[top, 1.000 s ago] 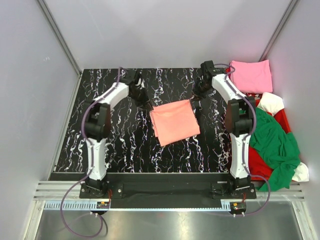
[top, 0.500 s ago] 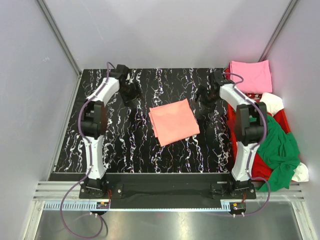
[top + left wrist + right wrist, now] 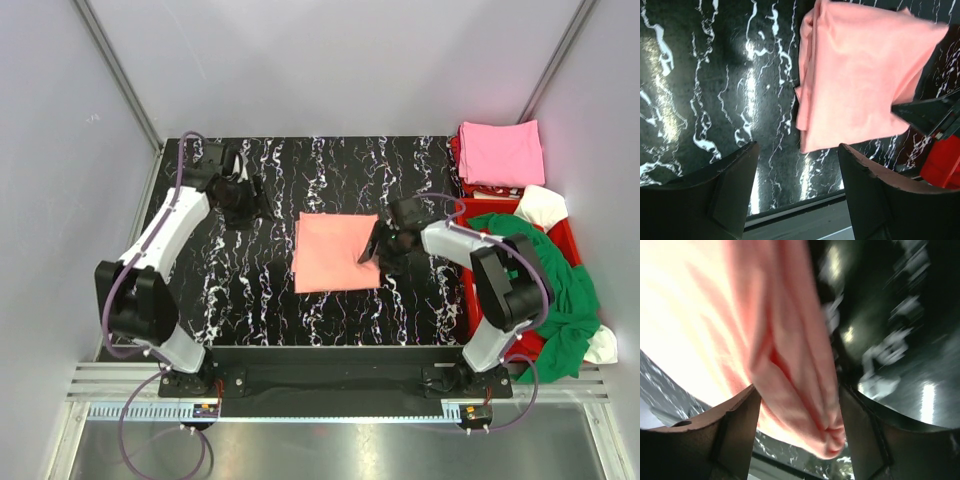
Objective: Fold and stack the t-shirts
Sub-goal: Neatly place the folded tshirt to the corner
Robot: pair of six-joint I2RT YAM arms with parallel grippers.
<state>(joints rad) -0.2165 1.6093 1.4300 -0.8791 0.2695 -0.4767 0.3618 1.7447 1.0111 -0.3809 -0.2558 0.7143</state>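
Observation:
A folded salmon-orange t-shirt (image 3: 335, 253) lies square in the middle of the black marbled table. My right gripper (image 3: 371, 249) is low at its right edge. In the right wrist view the gripper (image 3: 800, 390) is open, with the shirt's thick folded edge (image 3: 790, 365) between the fingers. My left gripper (image 3: 248, 200) hovers left of the shirt and behind it, open and holding nothing. In the left wrist view the gripper (image 3: 796, 148) looks down at the table and the shirt (image 3: 860, 80). A folded pink t-shirt (image 3: 500, 152) lies at the back right.
A red crate (image 3: 466, 207) at the right edge holds a loose heap of a green t-shirt (image 3: 548, 280) with white cloth (image 3: 541, 205) and red cloth. The pink shirt rests beyond it. Grey walls close in the table on three sides.
The salmon shirt has turned from tilted to square and shifted slightly forward. The right gripper came forward from the back to the shirt's right edge. The left arm swung out to the left.

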